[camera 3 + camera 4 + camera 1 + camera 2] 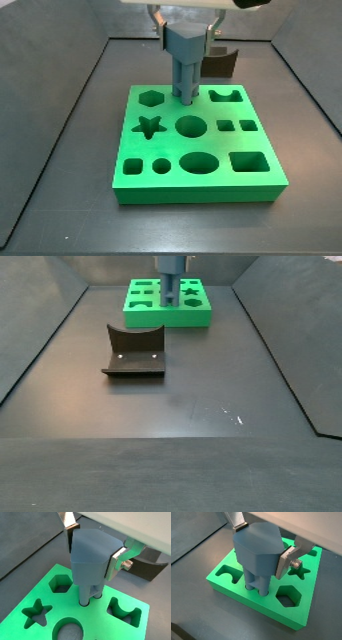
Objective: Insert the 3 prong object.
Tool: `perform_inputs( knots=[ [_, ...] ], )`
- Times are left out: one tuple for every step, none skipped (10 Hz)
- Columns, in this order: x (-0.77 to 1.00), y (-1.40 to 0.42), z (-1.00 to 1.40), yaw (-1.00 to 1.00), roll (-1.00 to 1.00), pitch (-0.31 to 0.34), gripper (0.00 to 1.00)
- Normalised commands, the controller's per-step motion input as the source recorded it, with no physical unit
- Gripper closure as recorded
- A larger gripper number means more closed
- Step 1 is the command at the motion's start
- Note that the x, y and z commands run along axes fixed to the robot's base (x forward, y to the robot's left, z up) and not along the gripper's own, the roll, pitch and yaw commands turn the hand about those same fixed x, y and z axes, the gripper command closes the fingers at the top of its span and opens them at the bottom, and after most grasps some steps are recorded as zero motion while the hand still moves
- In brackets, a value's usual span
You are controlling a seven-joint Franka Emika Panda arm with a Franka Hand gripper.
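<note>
The gripper [92, 547] is standing over the rear part of the green block [261, 176], its silver fingers [114, 562] pressing on opposite sides of the 3 prong object [89, 557] and clamping it. The 3 prong object [185, 55] is hanging upright, wider at the top where it is being held and narrowing downward. In both wrist views its prongs are sitting in separate holes in the block's top face [258, 588], between the hexagonal opening [61, 583] and the notched opening [124, 609]; how deep they are reaching cannot be told. The star opening [150, 127] and the large oval opening [199, 163] are lying clear of the piece. In a side view the fixture [134, 352] is standing on the dark floor [201, 416], well apart from the green block [140, 311] and nearer the camera
</note>
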Motion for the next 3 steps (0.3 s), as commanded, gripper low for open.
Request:
perform_inputs(
  knots=[
    [0.0, 0.0, -0.18, 0.0, -0.06, -0.066, 1.0],
    [0.08, 0.0, -0.24, 0.0, -0.07, -0.033, 1.0],
    [0.21, 0.0, -0.13, -0.06, -0.06, 0.011, 1.0]
  ],
)
